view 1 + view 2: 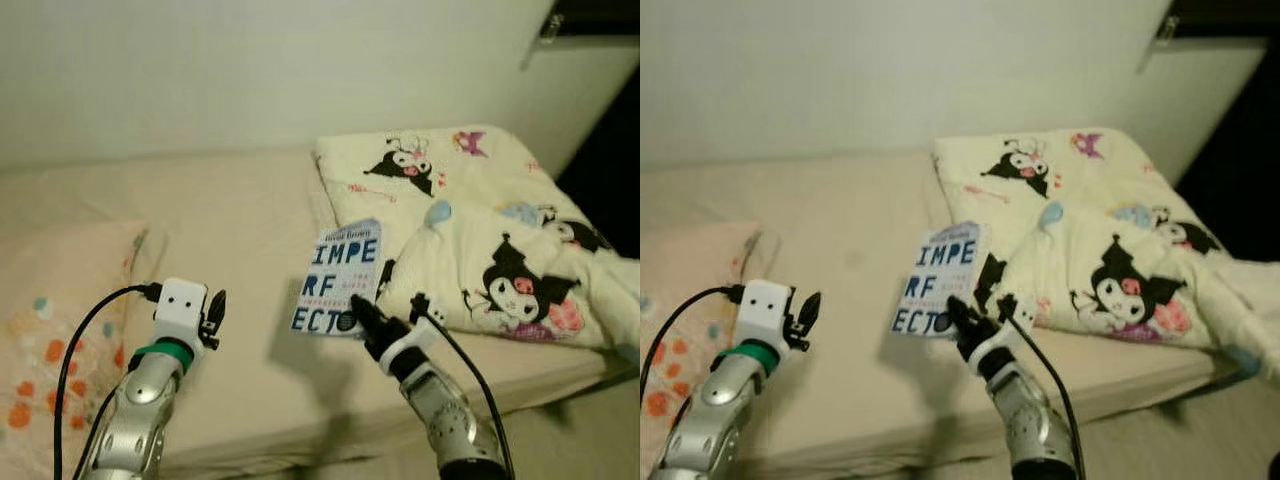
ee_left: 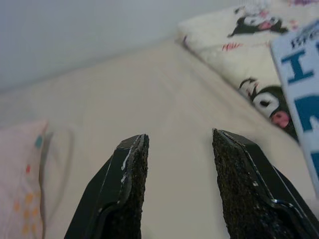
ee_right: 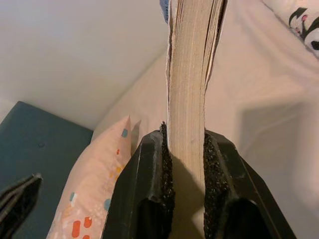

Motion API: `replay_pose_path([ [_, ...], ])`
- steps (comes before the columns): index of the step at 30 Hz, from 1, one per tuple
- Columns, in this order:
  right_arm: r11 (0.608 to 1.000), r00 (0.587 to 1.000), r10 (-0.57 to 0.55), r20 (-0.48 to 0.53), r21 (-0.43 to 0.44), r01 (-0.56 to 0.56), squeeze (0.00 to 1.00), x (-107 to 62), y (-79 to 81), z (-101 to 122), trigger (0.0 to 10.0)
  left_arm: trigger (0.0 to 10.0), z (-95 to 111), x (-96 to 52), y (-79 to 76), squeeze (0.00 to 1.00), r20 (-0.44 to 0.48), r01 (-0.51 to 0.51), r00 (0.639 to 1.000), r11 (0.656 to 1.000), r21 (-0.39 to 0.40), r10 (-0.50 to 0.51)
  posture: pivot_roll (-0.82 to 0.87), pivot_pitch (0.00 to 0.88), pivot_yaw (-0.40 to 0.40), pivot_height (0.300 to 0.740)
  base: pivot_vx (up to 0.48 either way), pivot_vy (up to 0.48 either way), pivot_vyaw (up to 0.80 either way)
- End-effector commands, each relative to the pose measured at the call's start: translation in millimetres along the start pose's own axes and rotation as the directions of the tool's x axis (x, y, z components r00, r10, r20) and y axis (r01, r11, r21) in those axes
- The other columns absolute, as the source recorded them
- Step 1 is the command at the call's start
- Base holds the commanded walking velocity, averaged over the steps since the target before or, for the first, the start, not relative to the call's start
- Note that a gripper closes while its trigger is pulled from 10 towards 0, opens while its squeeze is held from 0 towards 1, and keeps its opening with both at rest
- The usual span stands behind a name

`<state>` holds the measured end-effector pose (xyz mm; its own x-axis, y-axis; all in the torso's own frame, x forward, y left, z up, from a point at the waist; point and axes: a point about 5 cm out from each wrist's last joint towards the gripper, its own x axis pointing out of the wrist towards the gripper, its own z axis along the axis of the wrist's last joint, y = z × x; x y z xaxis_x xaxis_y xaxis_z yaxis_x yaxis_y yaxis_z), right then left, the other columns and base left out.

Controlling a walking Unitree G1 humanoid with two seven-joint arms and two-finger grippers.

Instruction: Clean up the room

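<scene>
The right gripper [image 1: 352, 318] holds a book [image 1: 338, 277] upright above the bed [image 1: 240, 230], its fingers [image 3: 149, 194] clamped on the lower edge so that the cover rises straight above the fingertips. In the right wrist view the page block sits squarely between the two pads, pages slightly fanned above them. The book looks like a paperback: light, fairly stiff along the spine but free to flex and splay at the open edge, so a pinch low on one edge may let it swing or sag; a hold nearer the spine would likely be steadier. The cover looks smooth and could slip if the squeeze eases. The left gripper [image 1: 214, 318] hovers over the bed well to the side of the book, its fingers [image 2: 124, 199] spread apart with nothing between them. A blanket [image 1: 480, 230] printed with cartoon figures lies just beyond the book, and a pillow [image 1: 60, 330] lies on the far side of the left fingers. The cover lettering is blurred and partly covered by the fingers, the blanket is cut off at the frame edge, and where the book should go cannot be told.
</scene>
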<state>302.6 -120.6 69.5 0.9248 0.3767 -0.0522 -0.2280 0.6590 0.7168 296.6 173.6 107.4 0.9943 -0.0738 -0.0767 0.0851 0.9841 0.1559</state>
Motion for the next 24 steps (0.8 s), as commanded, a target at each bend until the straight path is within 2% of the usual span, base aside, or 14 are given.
replay_pose_path([
  [1,1.000,1.000,-0.006,0.024,0.017,0.005,0.00,-4.0,0.2,-3,10.0,10.0,-10,-1.7,-2.3,0.00,-0.040,0.010,0.999,1.000,0.003,-0.010,0.09,0.000,0.077,0.735,0.000,0.000,0.00],
  [7,1.000,1.000,-0.003,0.013,0.008,0.003,0.00,-0.6,2.6,-5,10.0,10.0,-6,-1.3,-0.4,0.00,-0.021,-0.004,1.000,1.000,-0.008,0.004,0.11,0.000,0.055,0.740,0.000,0.000,0.00],
  [13,1.000,1.000,-0.005,-0.007,-0.016,0.005,0.00,6.4,3.1,-4,10.0,10.0,-14,-14.0,11.4,0.00,-0.049,-0.069,0.997,0.997,-0.031,0.067,0.12,0.000,0.040,0.740,0.000,0.000,0.00],
  [19,0.999,1.000,0.000,-0.026,-0.035,-0.001,0.00,7.3,4.3,-5,10.0,10.0,-17,-17.4,12.8,0.00,-0.053,-0.080,0.995,0.997,-0.022,0.078,0.13,0.000,0.006,0.740,0.000,0.000,0.00],
  [21,0.999,0.999,-0.003,-0.033,-0.040,0.001,0.00,7.7,4.5,-6,10.0,10.0,-17,-17.6,12.3,0.00,-0.051,-0.079,0.996,0.997,-0.015,0.078,0.13,0.000,0.006,0.740,0.000,0.000,0.51],
  [24,0.999,0.999,-0.014,-0.043,-0.048,0.011,0.00,8.7,4.2,-7,10.0,10.0,-16,-17.4,10.2,0.00,-0.047,-0.069,0.996,0.998,0.005,0.069,0.13,0.000,0.006,0.740,0.000,-0.480,0.80],
])
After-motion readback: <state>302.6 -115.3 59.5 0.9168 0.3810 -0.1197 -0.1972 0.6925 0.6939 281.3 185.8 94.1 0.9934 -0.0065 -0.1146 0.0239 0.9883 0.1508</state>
